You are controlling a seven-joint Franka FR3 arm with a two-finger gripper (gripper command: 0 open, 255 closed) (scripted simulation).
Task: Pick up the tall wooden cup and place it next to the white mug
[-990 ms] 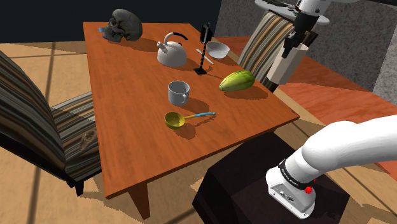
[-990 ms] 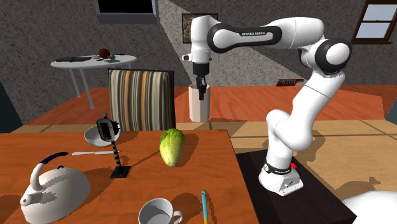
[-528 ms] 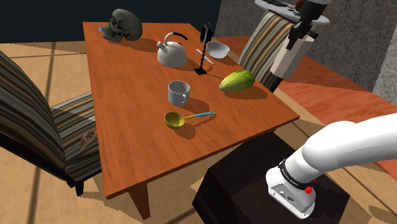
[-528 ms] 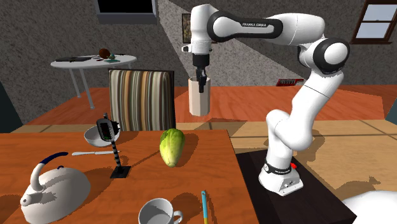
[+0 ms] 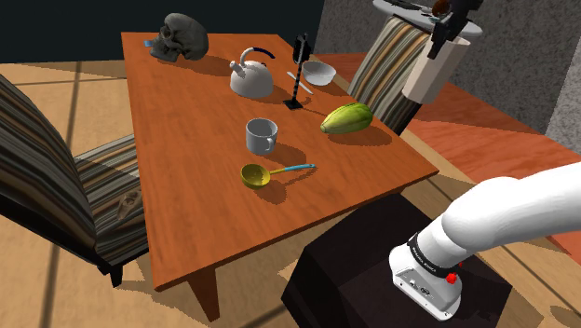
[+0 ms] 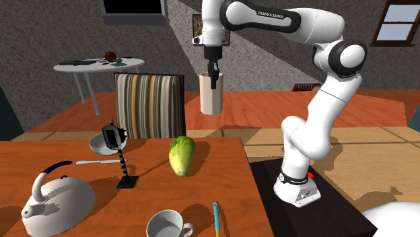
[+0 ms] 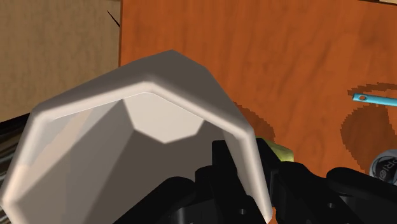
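Currently, one item is in transit.

Item 1, tall cup (image 5: 428,75): pale off-white with no wood grain showing, upright, hanging in mid-air beyond the table's corner at the shoulder view's upper right, beside the striped chair (image 5: 384,63). It touches neither floor nor table.

Item 2, pincer (image 5: 440,45): pinching the cup's rim from above. The wrist view shows one black finger inside the wall and one outside, with the wall (image 7: 251,172) clamped between them.

Change noted: over the last second cup and pincer have risen together, and the cup now sits higher against the chair back than it did. It has not slipped or tilted in the clasp. Judgement: the pick is done and the grip is sound. The carry and the placing remain.

Item 3, white mug (image 5: 262,136): upright near the middle of the table (image 5: 177,186), handle toward the robot's base, well apart from the cup.

Other stock on the table:
- green squash (image 5: 346,118), lying between the cup and the mug
- yellow ladle (image 5: 272,173) with a blue handle, just on the side of the mug away from the stand
- white kettle (image 5: 251,76)
- white bowl (image 5: 319,73)
- black stand (image 5: 298,79)
- dark skull (image 5: 182,37), at the far corner

Handling note: the carry should pass above the squash. Bare table lies beside the mug on the side away from the ladle, which looks the likelier place to set the cup down.
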